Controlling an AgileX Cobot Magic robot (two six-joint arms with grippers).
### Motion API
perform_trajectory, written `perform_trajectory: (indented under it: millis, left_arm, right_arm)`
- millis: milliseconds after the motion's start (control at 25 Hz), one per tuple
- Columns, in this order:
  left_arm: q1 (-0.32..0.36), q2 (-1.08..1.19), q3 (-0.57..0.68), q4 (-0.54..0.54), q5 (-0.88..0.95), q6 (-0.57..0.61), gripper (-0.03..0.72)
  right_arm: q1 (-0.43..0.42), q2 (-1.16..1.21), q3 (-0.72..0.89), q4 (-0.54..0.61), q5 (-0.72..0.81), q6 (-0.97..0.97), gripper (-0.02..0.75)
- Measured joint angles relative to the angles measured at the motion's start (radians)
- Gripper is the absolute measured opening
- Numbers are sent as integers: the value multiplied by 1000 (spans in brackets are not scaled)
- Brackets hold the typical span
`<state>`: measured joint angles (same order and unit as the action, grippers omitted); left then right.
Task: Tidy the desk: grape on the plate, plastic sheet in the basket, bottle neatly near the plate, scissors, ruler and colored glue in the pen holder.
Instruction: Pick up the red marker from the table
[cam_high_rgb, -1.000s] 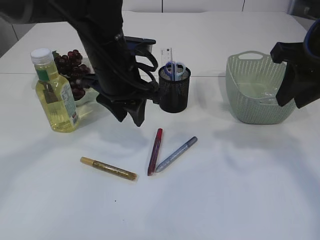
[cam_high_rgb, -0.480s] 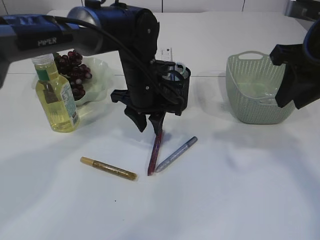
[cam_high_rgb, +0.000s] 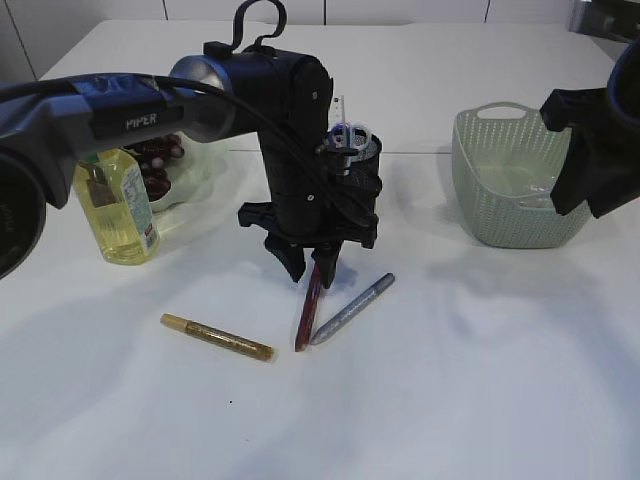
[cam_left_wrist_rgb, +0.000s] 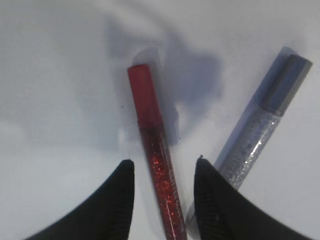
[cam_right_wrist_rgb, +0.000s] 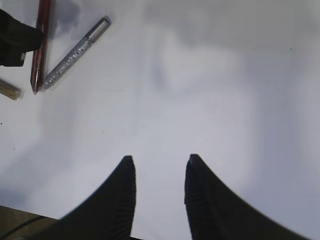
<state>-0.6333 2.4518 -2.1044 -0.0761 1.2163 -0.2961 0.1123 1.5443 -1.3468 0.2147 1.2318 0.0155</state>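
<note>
the left gripper (cam_left_wrist_rgb: 164, 167) hangs over the red glue pen (cam_left_wrist_rgb: 155, 160), its jaws parted, one on each side of the pen and not clenched on it. the silver glue pen (cam_left_wrist_rgb: 260, 135) lies just beside it at three o'clock. the right gripper (cam_right_wrist_rgb: 159, 165) is open over bare table (cam_right_wrist_rgb: 225, 100), grasping nothing.

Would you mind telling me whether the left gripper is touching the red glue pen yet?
Apart: the left wrist view shows white table between each finger and the red glue pen.
</note>
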Motion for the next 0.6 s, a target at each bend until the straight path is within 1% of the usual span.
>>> perform_trajectory:
  millis: [280,600]
  left_arm:
    - [0,11,-2,-2,0,0,282]
    - [0,27,-4,-4,0,-30,269]
  right_arm:
    - [0,0,0,0,3,-2,281]
    - [0,0,0,0,3,-4,283]
